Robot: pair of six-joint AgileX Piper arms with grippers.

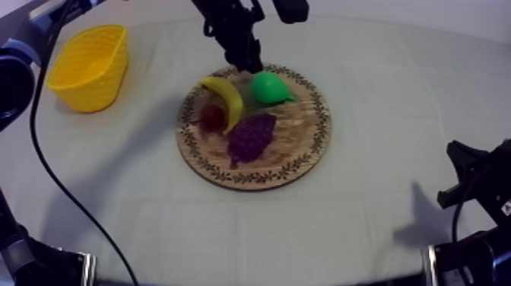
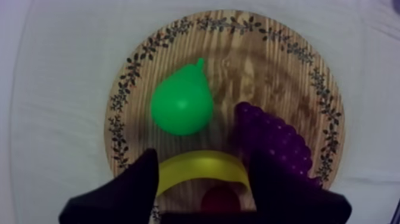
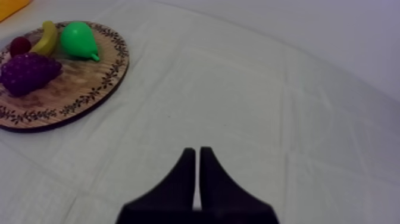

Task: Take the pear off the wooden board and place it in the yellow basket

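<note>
The green pear (image 1: 271,87) lies on the far side of the round wooden board (image 1: 298,131), beside the banana (image 1: 226,99), the small red fruit (image 1: 213,115) and the purple grapes (image 1: 251,138). My left gripper (image 1: 246,61) hangs over the board's far rim, just left of the pear. In the left wrist view it (image 2: 205,158) is open and holds nothing; the banana (image 2: 199,168) lies under the gap, and the pear (image 2: 181,105) sits beyond the fingertips. My right gripper (image 3: 197,152) is shut on nothing, low over the cloth to the right of the board (image 3: 74,83).
The yellow basket (image 1: 91,65) stands at the far left of the table, apart from the board. My right arm (image 1: 475,186) rests at the near right edge. Bare cloth lies between basket and board.
</note>
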